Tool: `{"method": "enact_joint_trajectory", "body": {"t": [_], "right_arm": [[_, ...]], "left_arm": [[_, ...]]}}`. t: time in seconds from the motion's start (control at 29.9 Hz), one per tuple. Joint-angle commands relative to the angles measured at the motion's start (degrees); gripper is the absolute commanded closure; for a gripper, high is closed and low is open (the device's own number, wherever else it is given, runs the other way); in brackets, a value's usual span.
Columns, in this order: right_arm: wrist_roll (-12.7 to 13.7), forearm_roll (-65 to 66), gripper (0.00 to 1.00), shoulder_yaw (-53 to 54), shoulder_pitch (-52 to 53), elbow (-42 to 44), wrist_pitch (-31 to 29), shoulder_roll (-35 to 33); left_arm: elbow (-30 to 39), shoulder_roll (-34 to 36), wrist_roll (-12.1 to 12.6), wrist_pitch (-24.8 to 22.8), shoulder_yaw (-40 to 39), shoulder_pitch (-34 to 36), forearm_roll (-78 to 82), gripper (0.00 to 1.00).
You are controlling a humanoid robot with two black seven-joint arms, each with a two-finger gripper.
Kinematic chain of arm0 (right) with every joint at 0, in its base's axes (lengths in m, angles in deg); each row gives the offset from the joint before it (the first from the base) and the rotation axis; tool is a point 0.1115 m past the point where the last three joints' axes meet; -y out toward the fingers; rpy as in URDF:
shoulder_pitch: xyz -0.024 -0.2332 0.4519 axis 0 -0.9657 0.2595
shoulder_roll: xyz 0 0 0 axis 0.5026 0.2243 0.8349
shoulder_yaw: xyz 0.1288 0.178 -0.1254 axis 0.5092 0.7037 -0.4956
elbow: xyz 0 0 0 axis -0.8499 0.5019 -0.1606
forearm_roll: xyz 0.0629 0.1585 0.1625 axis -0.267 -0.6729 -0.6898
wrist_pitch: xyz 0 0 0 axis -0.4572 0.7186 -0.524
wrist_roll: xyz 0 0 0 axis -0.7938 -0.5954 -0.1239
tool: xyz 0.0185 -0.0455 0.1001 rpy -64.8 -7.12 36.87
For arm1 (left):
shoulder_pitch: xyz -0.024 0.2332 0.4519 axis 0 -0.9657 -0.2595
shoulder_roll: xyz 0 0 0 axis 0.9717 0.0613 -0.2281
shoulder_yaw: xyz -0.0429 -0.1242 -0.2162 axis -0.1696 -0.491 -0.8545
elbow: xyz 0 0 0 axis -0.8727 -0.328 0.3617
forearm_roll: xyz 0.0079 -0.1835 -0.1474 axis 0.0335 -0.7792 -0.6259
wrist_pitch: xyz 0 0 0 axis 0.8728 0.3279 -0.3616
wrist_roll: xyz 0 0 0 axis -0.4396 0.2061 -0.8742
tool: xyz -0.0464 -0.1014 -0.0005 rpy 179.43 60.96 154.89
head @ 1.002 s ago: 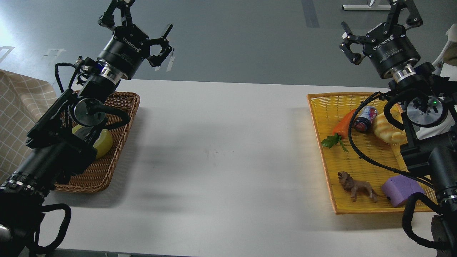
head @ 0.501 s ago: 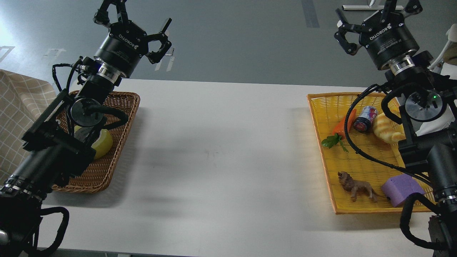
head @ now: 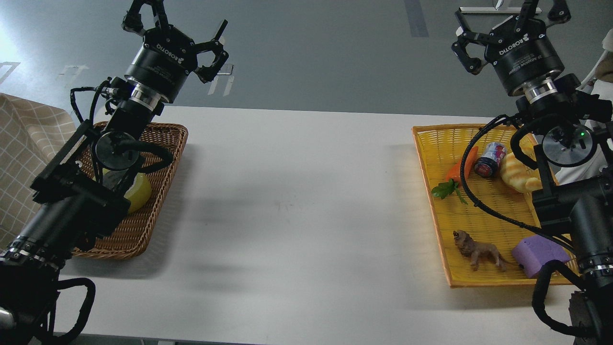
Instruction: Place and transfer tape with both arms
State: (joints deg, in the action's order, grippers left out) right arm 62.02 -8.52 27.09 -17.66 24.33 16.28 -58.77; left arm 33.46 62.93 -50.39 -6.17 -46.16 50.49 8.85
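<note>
The tape (head: pixel 138 192), a yellow translucent roll, lies in the brown wicker basket (head: pixel 165 143) at the table's left end, partly hidden behind my left arm. My left gripper (head: pixel 184 17) is open and empty, raised high above the basket's far end, well away from the tape. My right gripper (head: pixel 507 12) is open and empty, raised high above the far end of the yellow tray (head: pixel 436 158); its fingertips reach the frame's top edge.
The yellow tray holds a toy carrot (head: pixel 462 165), a small can (head: pixel 488 158), a pale bread toy (head: pixel 517 176), a lion figure (head: pixel 479 250) and a purple block (head: pixel 536 253). A checked cloth (head: pixel 24 158) lies left of the basket. The white table (head: pixel 297 206) lies between basket and tray.
Both grippers have risen and drawn back toward the top of the view, staying open. The tape has not moved.
</note>
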Motion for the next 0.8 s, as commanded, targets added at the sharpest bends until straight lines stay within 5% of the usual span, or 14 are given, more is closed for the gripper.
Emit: {"method": "enact_joint_trajectory", "body": {"t": [0.0, 0.77], "right_arm": [[0.16, 0.10, 0.00, 0.10, -1.30, 0.14, 0.00, 0.02], [-0.55, 0.01, 0.00, 0.45, -7.90, -5.14, 0.00, 2.39]], "left_arm": [[-0.23, 0.59, 1.44, 0.00, 1.22, -0.01, 0.45, 0.02], [-0.76, -0.11, 1.36, 0.00, 3.24, -0.71, 0.01, 0.02]]}}
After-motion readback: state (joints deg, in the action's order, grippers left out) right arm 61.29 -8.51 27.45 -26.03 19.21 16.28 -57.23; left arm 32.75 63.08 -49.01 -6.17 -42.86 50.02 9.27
